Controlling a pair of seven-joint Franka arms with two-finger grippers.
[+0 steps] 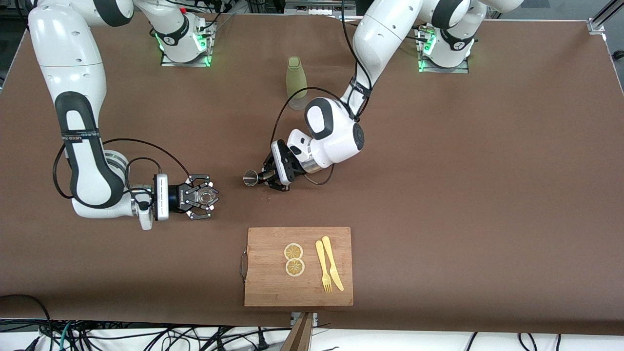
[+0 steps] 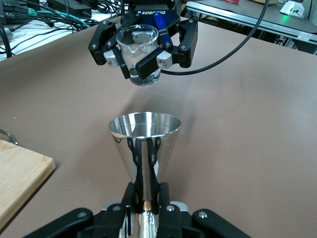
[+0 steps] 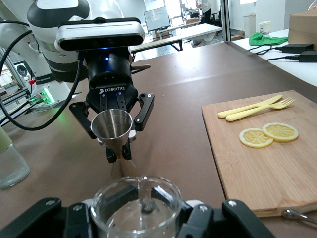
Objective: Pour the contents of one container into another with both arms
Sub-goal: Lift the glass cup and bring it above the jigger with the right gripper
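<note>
Left gripper (image 1: 265,178) clamping the steel jigger (image 1: 251,178) at its narrow waist, fingers (image 2: 130,198) closed tight on it. Holding it about upright in the air over bare table, open mouth facing up, between the bottle and the board. Facing the glass cup (image 1: 206,197) across a gap, not touching. Right gripper (image 1: 202,197) gripping that cup, fingers (image 2: 148,65) pressing its clear wall, also raised over bare table. Showing no liquid that can be made out in either vessel.

Standing upright on the table, farther from the front camera than the jigger: olive-green bottle (image 1: 296,83), clear at the bottom. Lying nearer the front camera: wooden cutting board (image 1: 263,287) with a metal handle toward the right arm's end. Resting on it: two lemon slices (image 1: 294,259), one just nearer than the other, edges touching. Lying beside them: yellow fork (image 1: 322,266) and yellow knife (image 1: 333,263), close together, toward the left arm's end of the board.
</note>
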